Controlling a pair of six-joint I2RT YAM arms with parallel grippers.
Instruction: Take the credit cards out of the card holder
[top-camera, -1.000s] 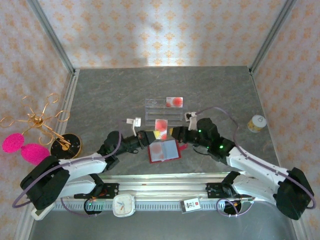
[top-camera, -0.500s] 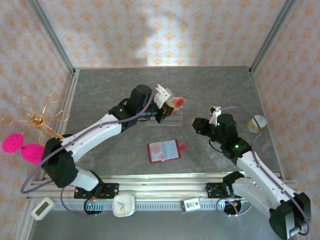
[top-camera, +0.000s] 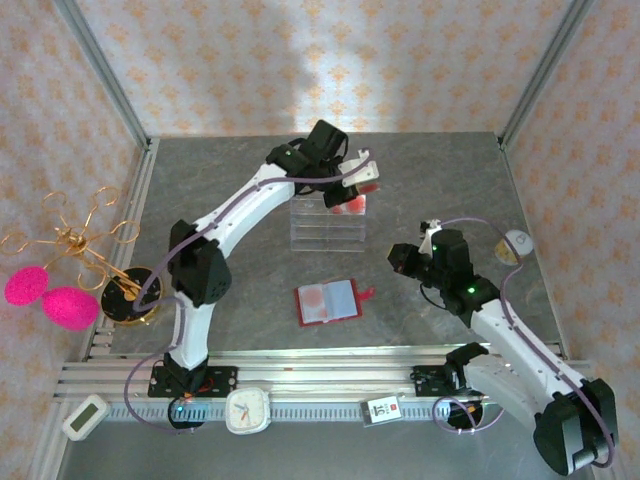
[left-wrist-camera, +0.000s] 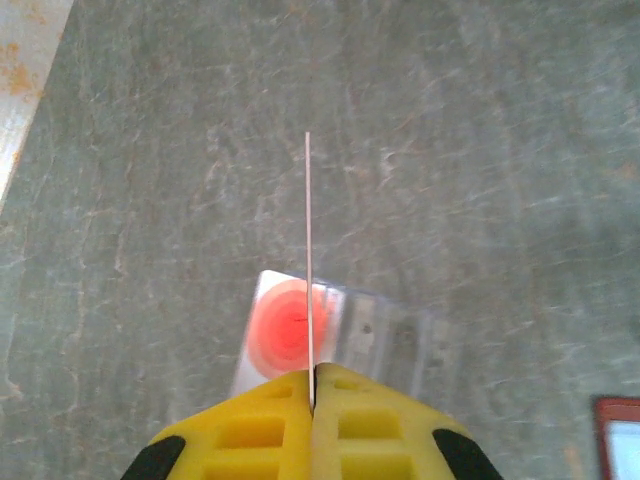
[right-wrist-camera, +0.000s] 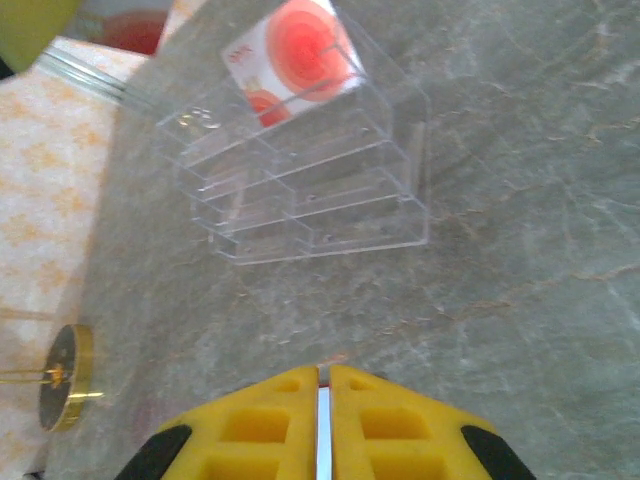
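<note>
The wallet (top-camera: 328, 300) lies open and flat at the centre of the table (top-camera: 220, 200), so that its clear sleeves face up and can be reached from above. In the sleeves a pale card with a red mark (top-camera: 315, 298) and a blue card (top-camera: 343, 297) are visible, so I judge the task is only partly done.

At 12 o'clock from the wallet stands the rack (top-camera: 325, 235). One card (top-camera: 348, 205) with a red round mark is set in its far row, at the right end.

The left gripper (left-wrist-camera: 312, 372) is stretched out over the far right corner of the rack. Its jaws are pressed together on a second card (left-wrist-camera: 307, 250). In the wrist view this card is seen edge-on, as a thin line pointing to 12 o'clock. It is held by one short end, I think so that the free end can go down into a slot. The next move probably needs the edge to line up exactly with a slot, because the slots are narrow and a tilted card may catch on the wall.

The right gripper (right-wrist-camera: 324, 372) hangs at 2 o'clock from the wallet, above bare table and apart from the rack. Its jaws are almost together. A thin pale strip shows between them; I cannot tell if it is a card.
</note>
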